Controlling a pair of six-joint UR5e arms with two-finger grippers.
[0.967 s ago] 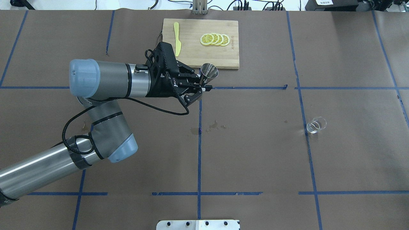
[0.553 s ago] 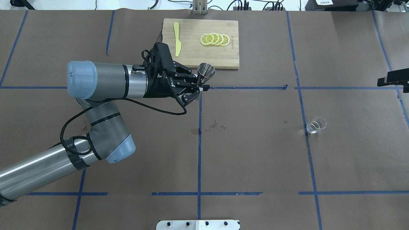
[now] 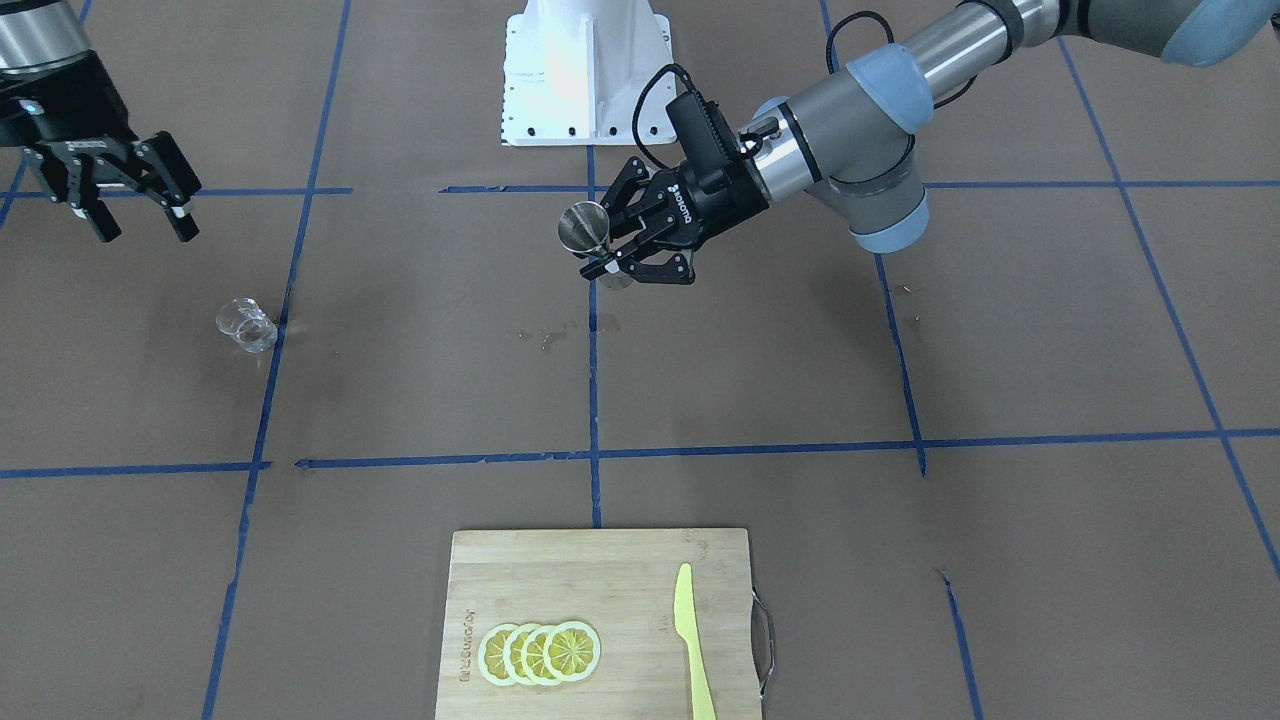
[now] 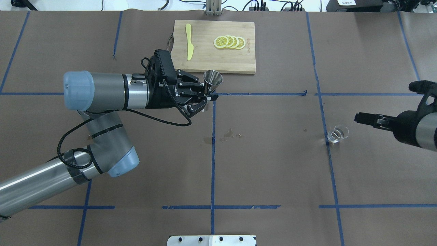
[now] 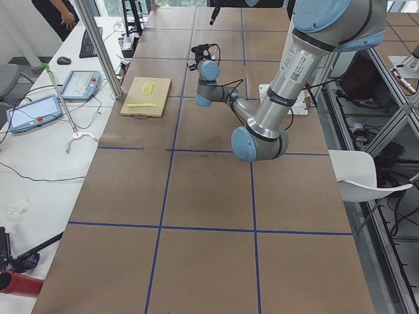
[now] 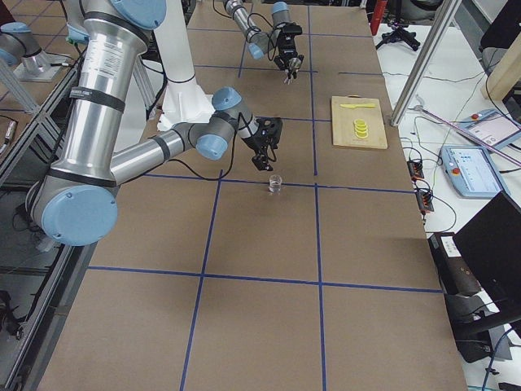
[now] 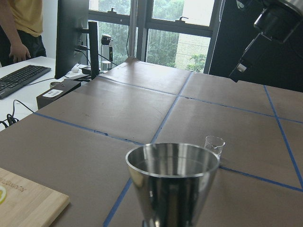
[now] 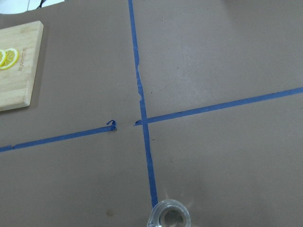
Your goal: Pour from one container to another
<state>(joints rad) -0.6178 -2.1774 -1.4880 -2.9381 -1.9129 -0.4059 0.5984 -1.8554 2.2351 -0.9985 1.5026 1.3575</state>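
Change: right gripper (image 3: 147, 232) has arrived near the glass cup (image 3: 245, 326), fingers wide. Left gripper (image 3: 605, 258), well apart from the cup, clamps the jigger (image 3: 585, 228). Cup pick-up likely follows.

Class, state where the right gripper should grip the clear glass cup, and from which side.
Probably grip the glass cup across its round side wall, below the rim, coming in level from the robot's right, where the open right gripper hangs. It stands upright and alone, so both jaws have room.
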